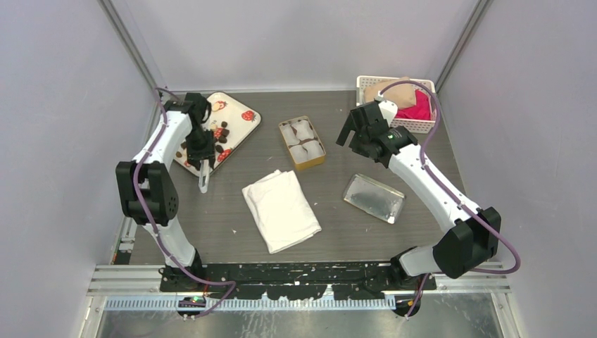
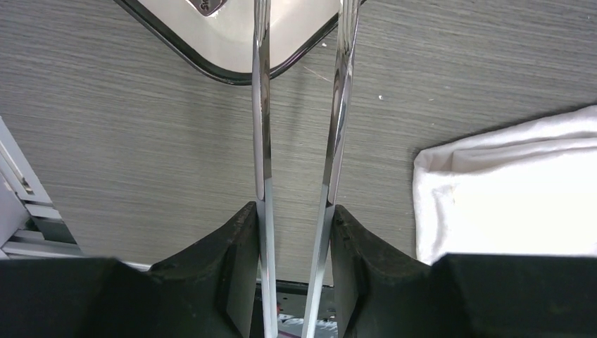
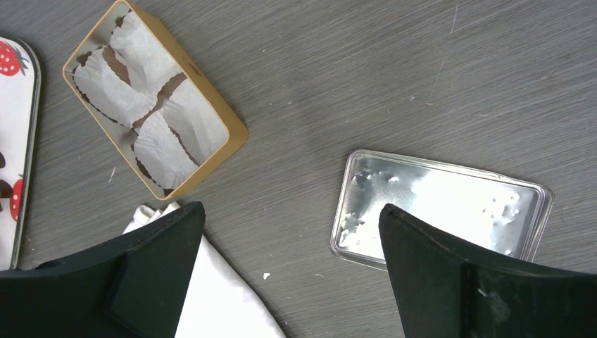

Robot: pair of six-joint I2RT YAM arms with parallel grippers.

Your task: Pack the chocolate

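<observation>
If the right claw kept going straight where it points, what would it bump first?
The right gripper would likely meet the bare table between the gold tin and the silver lid; depth is unclear.

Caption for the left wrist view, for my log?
Black left fingers hold slim steel tongs above the grey wood-grain table, blades reaching over a white dark-rimmed tray; folded white cloth at right.

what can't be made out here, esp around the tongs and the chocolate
- Tongs tips: left wrist view, cut off by the top edge, so whether they hold anything is unclear.
- Chocolate count on the tray: top view, pieces too small and partly behind the left arm.
- Basket contents: top view, partly hidden by the right arm and its cable.
</observation>
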